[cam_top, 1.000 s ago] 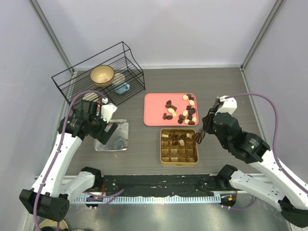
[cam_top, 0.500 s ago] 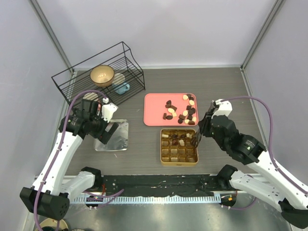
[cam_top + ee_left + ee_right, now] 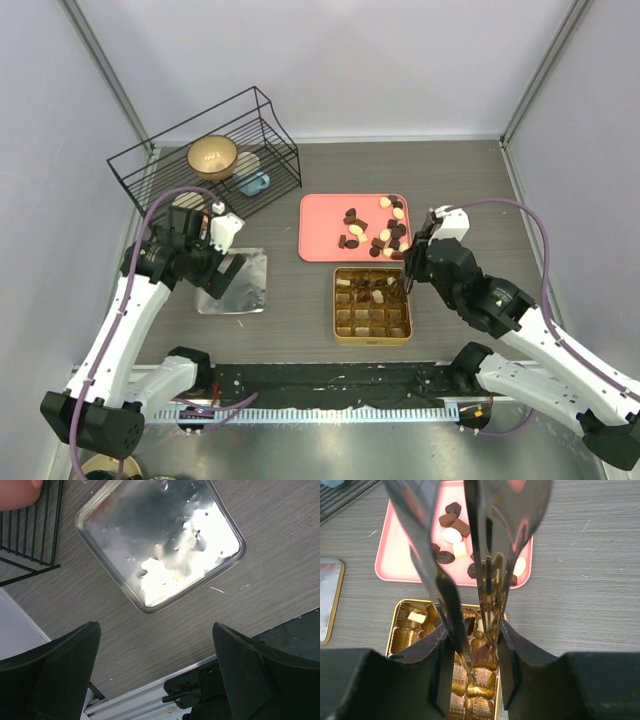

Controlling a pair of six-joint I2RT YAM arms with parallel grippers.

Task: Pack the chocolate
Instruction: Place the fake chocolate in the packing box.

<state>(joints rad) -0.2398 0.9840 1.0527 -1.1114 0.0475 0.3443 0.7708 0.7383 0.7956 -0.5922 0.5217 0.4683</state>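
My right gripper [image 3: 408, 283] is shut on shiny metal tongs [image 3: 490, 555] and hangs over the upper right cells of the gold tin [image 3: 337, 310]. In the right wrist view the gripper [image 3: 472, 630] squeezes the tongs, whose tips pinch a dark brown chocolate [image 3: 483, 656] just above the tin [image 3: 395, 630]. A few cells at the tin's top hold pieces [image 3: 375, 290]. More chocolates [image 3: 385, 235] lie on the pink tray [image 3: 320, 225], also seen in the right wrist view [image 3: 452, 522]. My left gripper [image 3: 222, 275] is open and empty above the silver lid [image 3: 165, 545].
A black wire rack [image 3: 165, 160] at the back left holds a gold bowl [image 3: 212, 155] and a blue object [image 3: 255, 183]. The silver lid [image 3: 245, 285] lies left of the tin. A black strip runs along the table's near edge [image 3: 330, 380].
My right gripper has moved left with the tongs, from beside the tin's right edge to over its upper right cells. The left arm has not moved.
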